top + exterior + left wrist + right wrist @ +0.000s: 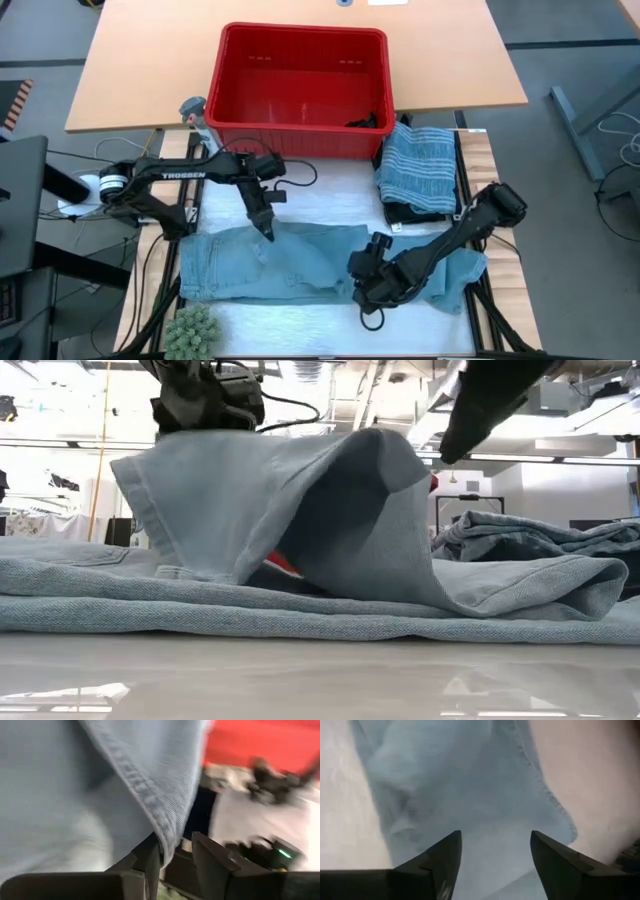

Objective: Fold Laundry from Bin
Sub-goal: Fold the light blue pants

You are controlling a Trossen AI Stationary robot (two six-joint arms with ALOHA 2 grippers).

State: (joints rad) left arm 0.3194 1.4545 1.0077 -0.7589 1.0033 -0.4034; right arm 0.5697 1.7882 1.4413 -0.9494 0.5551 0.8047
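Light blue garment (300, 262) spread across the white table mat (330, 190) in front of the red bin (300, 90), left gripper (268, 235) parted narrowly around a hem, right gripper (366, 295) spread wide above the cloth, striped grey-blue garment (420, 165) folded beside the bin.

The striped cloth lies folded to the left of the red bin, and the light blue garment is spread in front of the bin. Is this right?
Not quite. In the high view the striped cloth lies folded at the right of the red bin, by its near right corner, not at the left. The light blue garment is indeed spread in front of the bin.
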